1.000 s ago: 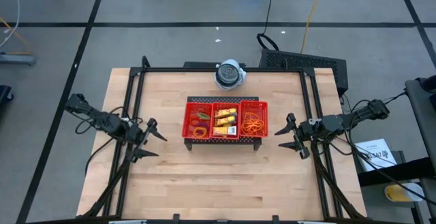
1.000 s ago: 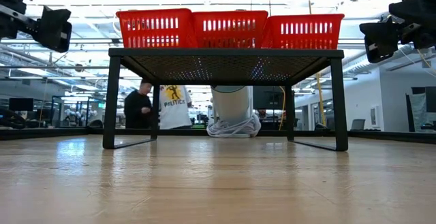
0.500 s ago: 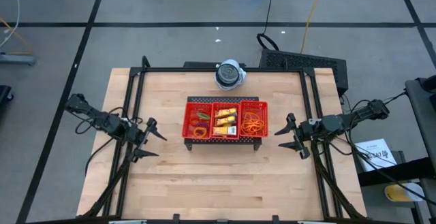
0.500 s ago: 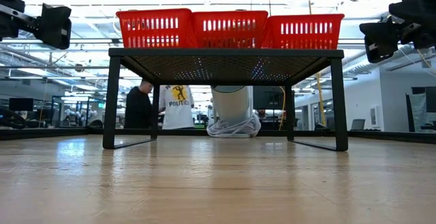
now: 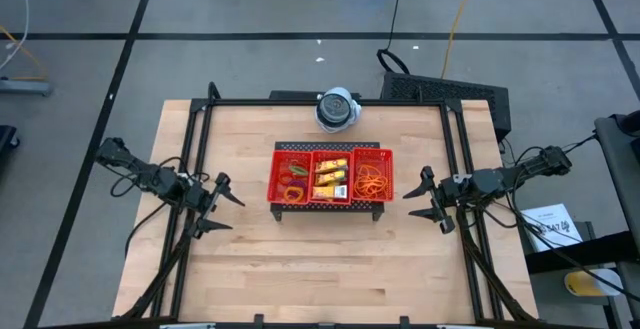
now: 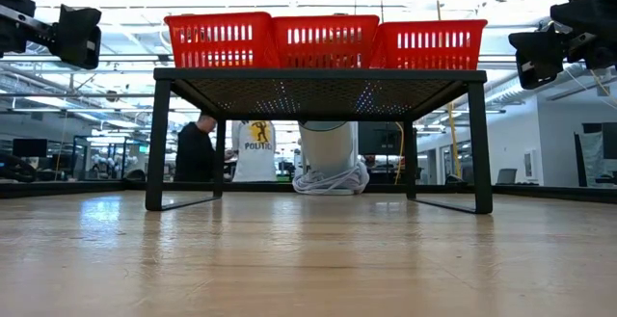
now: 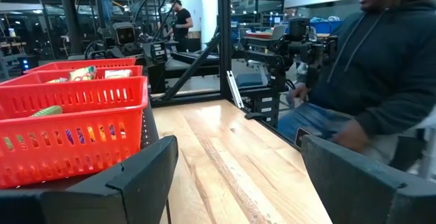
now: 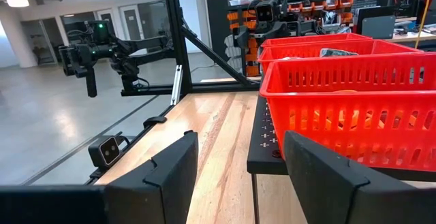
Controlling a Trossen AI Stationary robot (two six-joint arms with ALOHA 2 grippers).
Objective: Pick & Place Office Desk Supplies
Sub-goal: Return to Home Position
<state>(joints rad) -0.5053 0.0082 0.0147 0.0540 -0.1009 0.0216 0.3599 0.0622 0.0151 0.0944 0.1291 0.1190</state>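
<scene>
desk supplies (image 5: 331,176) inside red baskets (image 5: 271,179)

Three red baskets side by side. One round white-grey device (image 5: 337,109). One left gripper (image 5: 237,216) and one right gripper (image 5: 407,205), two fingers each. Yellow packets (image 5: 331,176): at least two. Orange rubber bands (image 5: 374,179) and coloured rings (image 5: 293,179): several each, too tangled to count.

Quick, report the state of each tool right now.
Left tool: open, holding nothing.
Right tool: open, holding nothing.
</scene>
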